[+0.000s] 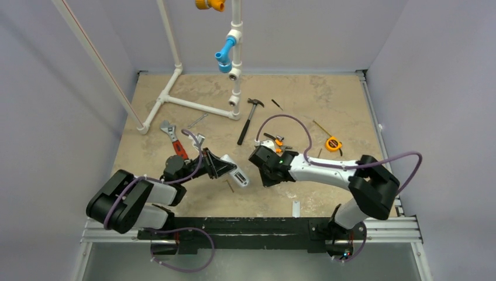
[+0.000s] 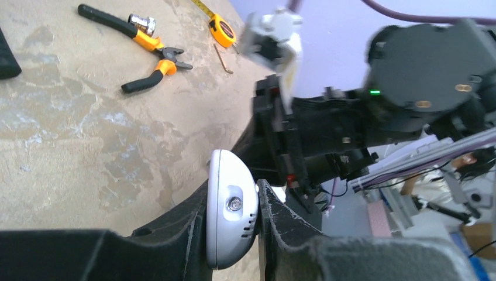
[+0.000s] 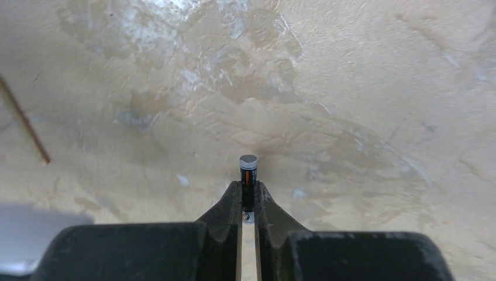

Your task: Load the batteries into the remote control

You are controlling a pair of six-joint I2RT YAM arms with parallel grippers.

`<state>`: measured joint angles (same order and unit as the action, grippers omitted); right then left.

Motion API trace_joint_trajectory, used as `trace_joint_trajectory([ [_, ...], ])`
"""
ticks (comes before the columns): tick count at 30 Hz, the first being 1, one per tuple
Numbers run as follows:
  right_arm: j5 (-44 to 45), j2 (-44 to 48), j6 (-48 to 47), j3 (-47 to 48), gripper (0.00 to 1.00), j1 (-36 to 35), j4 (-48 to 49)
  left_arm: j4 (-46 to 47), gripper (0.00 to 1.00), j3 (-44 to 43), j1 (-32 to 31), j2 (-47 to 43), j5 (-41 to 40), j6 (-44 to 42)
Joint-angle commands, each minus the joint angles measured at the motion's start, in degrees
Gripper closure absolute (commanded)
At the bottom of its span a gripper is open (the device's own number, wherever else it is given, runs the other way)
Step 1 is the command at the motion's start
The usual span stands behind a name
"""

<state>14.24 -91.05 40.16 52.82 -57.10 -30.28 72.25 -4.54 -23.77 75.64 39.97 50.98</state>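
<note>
The right gripper [image 3: 248, 190] pinched a battery [image 3: 248, 168] between closed fingers, the cell's long axis running in line with them and its flat end poking past the tips above the tabletop [image 3: 351, 88]. Just to its left, the left gripper [image 2: 234, 196] was clamped on the remote control [image 2: 229, 231], gripping it across its narrow width, with its free end angled toward the right gripper. The battery sat near the handset but apart from it, and closing that gap looked like the right gripper's job. The battery compartment could be made out, but not a second battery.
</note>
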Motion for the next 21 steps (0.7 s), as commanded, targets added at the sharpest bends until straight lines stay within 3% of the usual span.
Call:
trace_joint_trajectory([
  [1, 1.96, 10.92, -8.99, -1.06, 1.0, -0.31, -0.11, 9.3, 1.0, -3.01, 0.39, 5.96, -1.39, 8.89],
  [6, 0.7, 22.19, -17.88, -1.36, 1.0, -0.29, 1.91, 9.31, 1.0, -3.53, 0.3, 9.49, -4.34, 13.65],
  [12, -10.84, 27.18, -27.97, -1.06, 1.0, -0.29, 5.37, 7.19, 1.0, -3.31, -1.43, 7.58, -8.78, 18.5],
  [21, -17.39, 27.67, -31.94, 1.9, 1.0, -0.33, 5.18, -13.77, 1.0, -6.84, -8.41, -2.58, -15.68, 15.52],
])
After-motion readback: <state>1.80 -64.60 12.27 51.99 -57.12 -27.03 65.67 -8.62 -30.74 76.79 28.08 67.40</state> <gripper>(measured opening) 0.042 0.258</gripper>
